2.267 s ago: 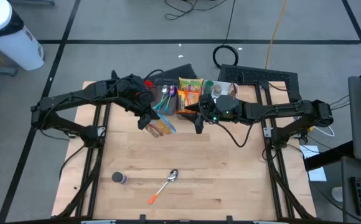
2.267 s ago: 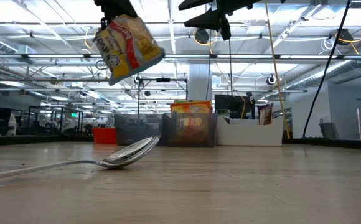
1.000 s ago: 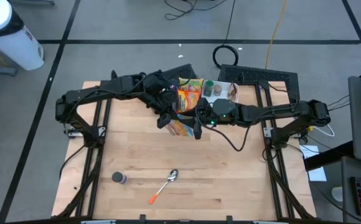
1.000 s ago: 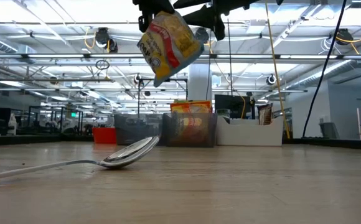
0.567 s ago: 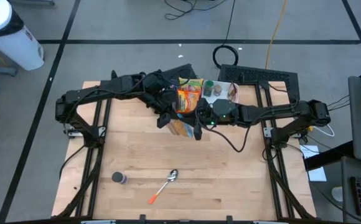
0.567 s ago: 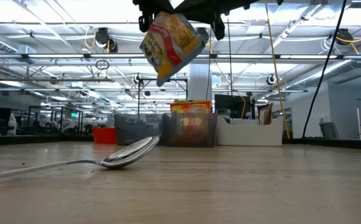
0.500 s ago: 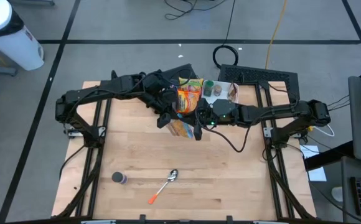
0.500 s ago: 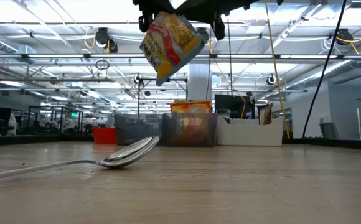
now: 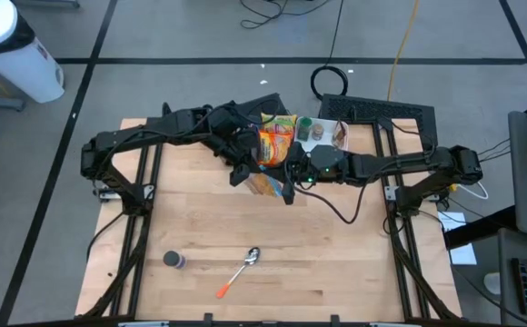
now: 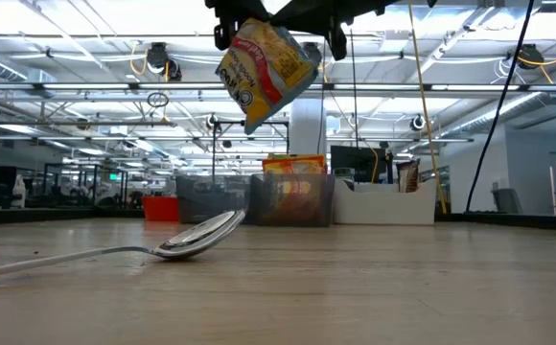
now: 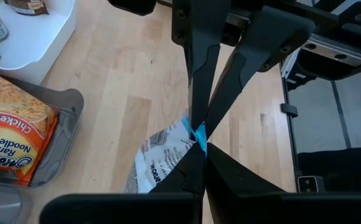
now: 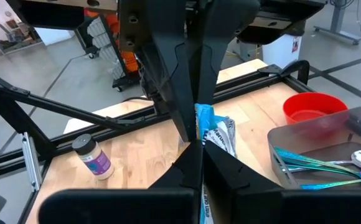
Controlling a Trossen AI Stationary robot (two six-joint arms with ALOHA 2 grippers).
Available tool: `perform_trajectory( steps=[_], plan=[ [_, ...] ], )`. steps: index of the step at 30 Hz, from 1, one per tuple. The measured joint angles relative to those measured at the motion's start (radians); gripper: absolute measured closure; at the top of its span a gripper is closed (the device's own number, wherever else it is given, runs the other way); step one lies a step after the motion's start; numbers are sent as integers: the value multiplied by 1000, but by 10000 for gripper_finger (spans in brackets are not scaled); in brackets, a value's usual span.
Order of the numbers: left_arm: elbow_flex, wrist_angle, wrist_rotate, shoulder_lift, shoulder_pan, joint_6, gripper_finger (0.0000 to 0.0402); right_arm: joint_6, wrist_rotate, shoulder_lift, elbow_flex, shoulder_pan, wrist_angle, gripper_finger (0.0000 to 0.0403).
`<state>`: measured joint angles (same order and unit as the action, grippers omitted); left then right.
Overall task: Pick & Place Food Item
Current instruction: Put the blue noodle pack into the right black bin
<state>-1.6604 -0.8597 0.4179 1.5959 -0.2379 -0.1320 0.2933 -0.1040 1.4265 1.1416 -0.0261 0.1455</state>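
A yellow and red food packet with a blue top seam hangs high over the table's far middle, also seen as the packet in the high view. My left gripper reaches it from the left and my right gripper from the right. Both are shut on its top seam, their tips nearly meeting. In the left wrist view my left gripper faces the other arm's fingers; in the right wrist view my right gripper does the same. My left gripper pinches the packet's blue top seam between its two fingers, coming slanting down from the table's left. The packet hangs below, tilted, clear of the table. My right gripper pinches the same blue top seam between its two fingers, coming nearly level from the table's right, tip to tip with the left fingers.
A spoon with an orange handle and a small spice jar lie near the table's front. Along the far edge stand a clear bin with ramen packets, a cutlery bin and a white tray of jars.
My right gripper has shut on the packet's top seam beside the left gripper's fingers. The packet has tipped a little and stays hanging clear of the table. My left gripper has moved to the right; my right gripper has hardly moved from its place.
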Motion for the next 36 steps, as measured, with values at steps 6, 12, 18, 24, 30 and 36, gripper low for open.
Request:
perform_trajectory(
  steps=[6,12,18,24,30,36],
  plan=[
    [1,22,5,0,0,-10,396,-7,0,-2,0,0,0,402],
    [1,46,11,-1,0,-52,360,7,3,-7,-1,0,-3,403],
    [1,50,35,-1,-8,-58,318,19,25,-8,-1,0,-2,403],
    [1,62,86,-6,-37,-43,258,19,31,-8,-1,-1,-1,403],
    [0,59,111,-58,-96,-2,216,25,30,-8,-1,-8,-1,403],
    [0,50,61,-131,-161,54,204,33,30,-12,-1,-12,3,403]
  ],
)
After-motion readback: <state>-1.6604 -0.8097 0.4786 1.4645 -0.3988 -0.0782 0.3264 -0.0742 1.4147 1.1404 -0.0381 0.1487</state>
